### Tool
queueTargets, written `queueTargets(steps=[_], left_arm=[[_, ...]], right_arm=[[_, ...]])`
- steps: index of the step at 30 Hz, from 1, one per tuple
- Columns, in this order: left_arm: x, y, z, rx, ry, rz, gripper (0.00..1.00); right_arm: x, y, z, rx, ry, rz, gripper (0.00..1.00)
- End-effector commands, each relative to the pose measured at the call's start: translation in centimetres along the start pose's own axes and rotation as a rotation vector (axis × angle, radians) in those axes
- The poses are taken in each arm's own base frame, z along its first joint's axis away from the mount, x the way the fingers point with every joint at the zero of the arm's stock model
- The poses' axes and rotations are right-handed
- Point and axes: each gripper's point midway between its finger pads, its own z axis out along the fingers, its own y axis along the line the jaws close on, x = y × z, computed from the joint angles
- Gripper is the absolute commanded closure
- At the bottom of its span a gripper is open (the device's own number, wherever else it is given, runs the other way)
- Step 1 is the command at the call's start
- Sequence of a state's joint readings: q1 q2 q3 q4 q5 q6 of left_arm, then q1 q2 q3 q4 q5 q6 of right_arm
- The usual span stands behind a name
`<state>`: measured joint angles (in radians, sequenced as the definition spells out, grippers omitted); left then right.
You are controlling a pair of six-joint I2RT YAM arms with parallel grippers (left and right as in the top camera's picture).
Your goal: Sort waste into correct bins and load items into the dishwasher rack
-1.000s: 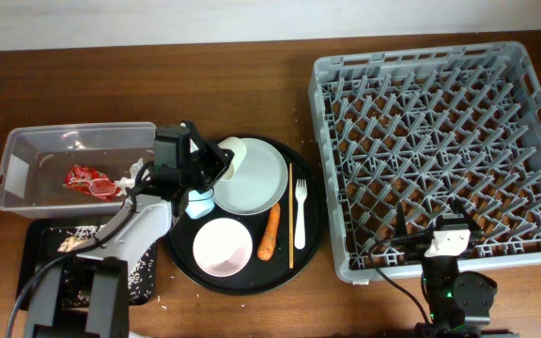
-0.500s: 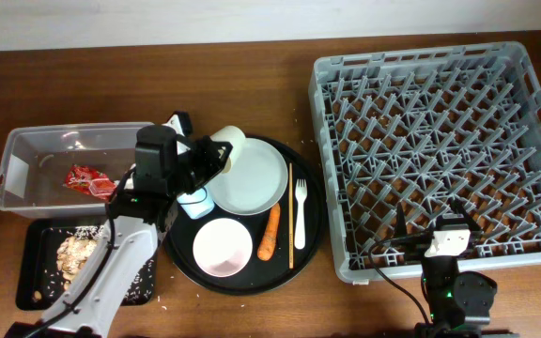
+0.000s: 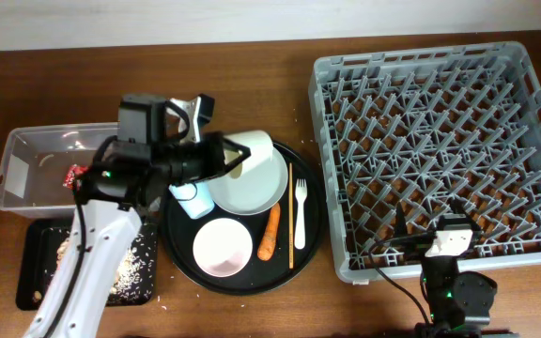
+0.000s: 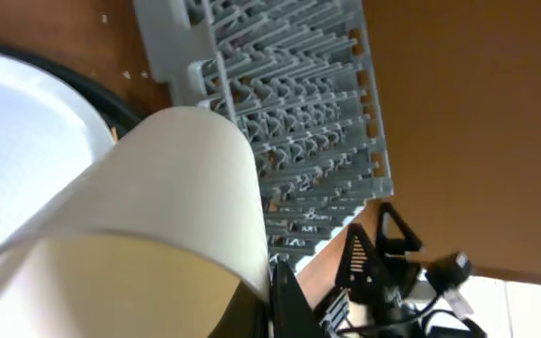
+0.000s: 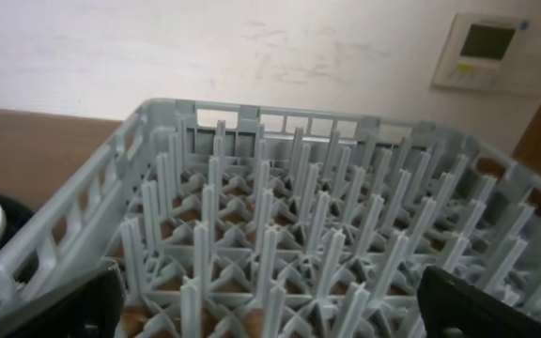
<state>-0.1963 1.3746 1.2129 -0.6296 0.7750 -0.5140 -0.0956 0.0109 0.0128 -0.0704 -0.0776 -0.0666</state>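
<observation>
Right gripper (image 5: pixel 270 317): nearest of all, well right of the round tray (image 3: pixel 313 239), at the near edge of the rack (image 3: pixel 440 113); fingers spread wide, holding nothing.
Black bin (image 3: pixel 36 282): near-left of the round tray; rice scraps (image 3: pixel 125 270) lie in it, so that sorting looks done.
Bowl (image 3: pixel 223 248): one, near side of the round tray, not yet loaded.
Carrot (image 3: pixel 270 232): one, on the round tray just right of the bowl; waste still to be binned.
Chopsticks (image 3: pixel 290 216): right part of the round tray; they read as a single thin line, so the count is unclear.
Fork (image 3: pixel 300 211): one, just right of the chopsticks.
Blue cup (image 3: pixel 195 202): one, left edge of the round tray.
Plate (image 3: pixel 256 183): one, far half of the round tray.
White cup (image 3: pixel 254 147): one, on its side over the round tray's far-left edge.
Left gripper (image 3: pixel 233 158): pinching the white cup at its rim.
Clear tub (image 3: pixel 26 150): far-left of the round tray; one red wrapper (image 3: pixel 73 175) inside; tissue not visible behind the arm.
Rack: right of the round tray, nothing loaded yet.
Progress: early; all dishes remain.
</observation>
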Motion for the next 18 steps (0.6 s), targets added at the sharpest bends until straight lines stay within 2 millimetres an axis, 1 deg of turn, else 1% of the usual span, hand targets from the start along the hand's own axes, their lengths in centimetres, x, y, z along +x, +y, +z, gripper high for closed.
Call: queueTargets(steps=[1, 2, 3, 4, 5, 6, 7, 8, 9, 10, 11, 13, 14, 15, 16, 17, 18], left_arm=[[-1.0, -2.4, -1.4, 0.038, -0.029, 0.090, 1.00], [-1.0, -2.4, -1.4, 0.037, -0.028, 0.089, 1.00], [-0.9, -2.4, -1.4, 0.037, -0.028, 0.089, 1.00], [-1.0, -2.4, -1.4, 0.038, -0.029, 0.091, 1.00], [-1.0, -2.5, -1.5, 0.038, -0.030, 0.102, 1.00], [-1.0, -2.5, -1.5, 0.038, -0.029, 0.099, 1.00], [-1.0, -2.6, -1.6, 0.037, -0.026, 0.093, 1.00], [-1.1, -2.8, -1.7, 0.038, -0.028, 0.096, 1.00], [-1.3, -3.2, -1.9, 0.042, -0.035, 0.104, 1.00], [-1.6, -3.6, -2.2, 0.046, -0.044, 0.113, 1.00], [-1.9, -4.0, -2.4, 0.051, -0.053, 0.123, 1.00], [-1.8, -5.1, -2.6, 0.091, -0.042, 0.136, 1.00], [-1.4, -6.5, -2.8, 0.170, -0.015, 0.158, 1.00], [-1.2, -7.5, -3.1, 0.228, 0.001, 0.180, 1.00], [-1.0, -8.9, -3.4, 0.299, 0.015, 0.216, 1.00], [-1.0, -9.7, -3.7, 0.343, 0.018, 0.247, 1.00], [-1.0, -10.2, -3.8, 0.367, 0.016, 0.269, 1.00]], right_arm=[[-0.3, 1.8, -0.1, -0.101, -0.001, 0.183, 0.01], [-1.2, 2.6, -0.5, -0.154, -0.012, 0.181, 0.01], [-2.3, 2.9, -0.8, -0.172, -0.017, 0.181, 0.01], [-4.7, 2.9, -1.7, -0.179, -0.026, 0.180, 0.01], [-7.5, 2.8, -2.6, -0.179, -0.030, 0.178, 0.01], [-8.7, 2.7, -2.9, -0.179, -0.023, 0.179, 0.01], [-10.3, 2.6, -3.3, -0.179, -0.006, 0.182, 0.01], [-11.8, 2.7, -3.5, -0.187, 0.026, 0.187, 0.01], [-14.1, 3.3, -3.8, -0.231, 0.092, 0.198, 0.01], [-15.4, 4.0, -3.9, -0.278, 0.145, 0.200, 0.01], [-17.0, 4.9, -3.9, -0.338, 0.246, 0.229, 0.01], [-18.8, 5.6, -3.8, -0.387, 0.378, 0.272, 0.01], [-19.3, 5.6, -3.5, -0.381, 0.445, 0.292, 0.01], [-19.6, 5.5, -3.3, -0.378, 0.472, 0.299, 0.01], [-20.6, 7.0, -3.1, -0.496, 0.457, 0.252, 0.01], [-21.0, 8.2, -3.2, -0.599, 0.436, 0.203, 0.01], [-20.9, 9.2, -3.4, -0.682, 0.437, 0.193, 0.00]])
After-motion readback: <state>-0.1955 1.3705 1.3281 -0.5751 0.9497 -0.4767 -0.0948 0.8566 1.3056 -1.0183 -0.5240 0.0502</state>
